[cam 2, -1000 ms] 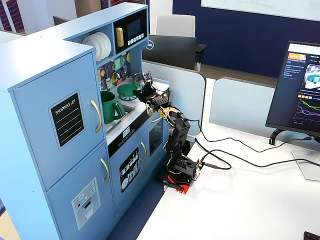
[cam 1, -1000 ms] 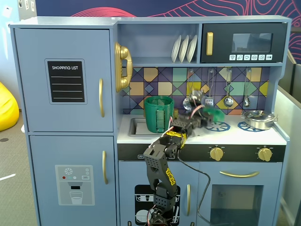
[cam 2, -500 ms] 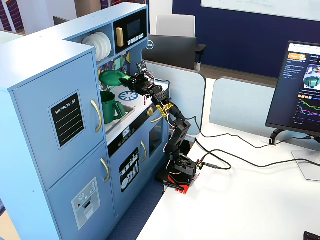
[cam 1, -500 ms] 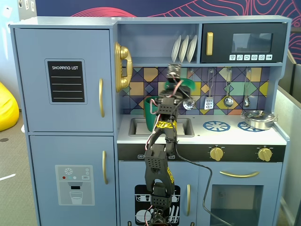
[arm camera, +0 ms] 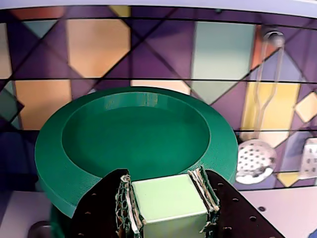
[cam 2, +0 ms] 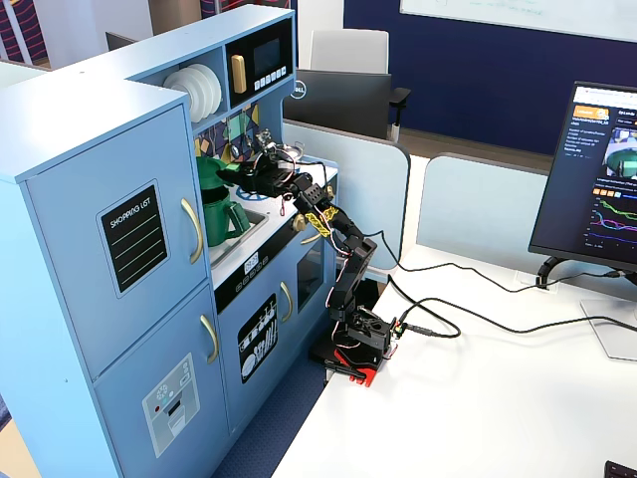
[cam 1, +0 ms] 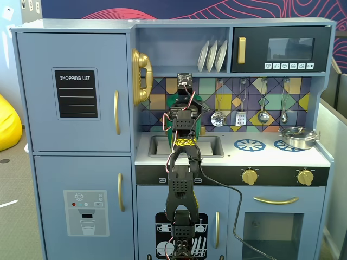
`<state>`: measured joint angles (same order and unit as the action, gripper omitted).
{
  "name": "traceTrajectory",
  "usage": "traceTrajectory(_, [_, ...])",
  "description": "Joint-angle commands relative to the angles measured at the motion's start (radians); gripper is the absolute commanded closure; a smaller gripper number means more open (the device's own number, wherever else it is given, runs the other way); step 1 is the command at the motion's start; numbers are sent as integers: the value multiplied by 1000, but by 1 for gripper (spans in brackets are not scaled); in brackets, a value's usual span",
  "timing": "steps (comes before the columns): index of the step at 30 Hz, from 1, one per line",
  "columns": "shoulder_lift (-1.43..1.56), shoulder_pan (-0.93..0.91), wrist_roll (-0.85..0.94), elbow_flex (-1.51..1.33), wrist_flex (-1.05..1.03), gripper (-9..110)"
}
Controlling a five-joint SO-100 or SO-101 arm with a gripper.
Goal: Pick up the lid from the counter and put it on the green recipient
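The black jointed arm (cam 2: pixel 343 269) is seen rising from its red-and-black base (cam 2: pixel 356 344) on the white table (cam 2: pixel 498 398), bent forward at the elbow and stretched over the white flat counter (cam 1: pixel 271 158) of the blue toy kitchen. In a fixed view from the front, the wrist is held high before the patterned backsplash (cam 1: pixel 249 97), above the rectangular sink recess (cam 1: pixel 162 145).

In the wrist view, the gripper (arm camera: pixel 168 206) is closed on the pale-green block knob (arm camera: pixel 169 202) of the flat round green plastic lid (arm camera: pixel 133 148); both black fingers (arm camera: pixel 104 208) are pressed against the knob's sides. The disc is held directly ahead of the fingers, tilted so that its recessed face is turned toward the camera.

In the side fixed view, the lid (cam 2: pixel 227 169) is carried at the gripper's tip, above the tall dark-green ribbed plastic recipient (cam 2: pixel 221 214), which stands just below and ahead of the gripper, at the sink. Whether lid and recipient are touching cannot be told. In the front view, both are largely hidden behind the arm.

A shiny steel pot (cam 1: pixel 297 136) is noted well to the right of the gripper in the front view, on a blue burner ring.
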<state>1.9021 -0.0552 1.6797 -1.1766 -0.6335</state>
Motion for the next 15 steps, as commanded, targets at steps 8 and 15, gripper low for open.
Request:
traceTrajectory(8, [17,17,9,-63,21,102])
traceTrajectory(15, [58,18,11,-132,5,102])
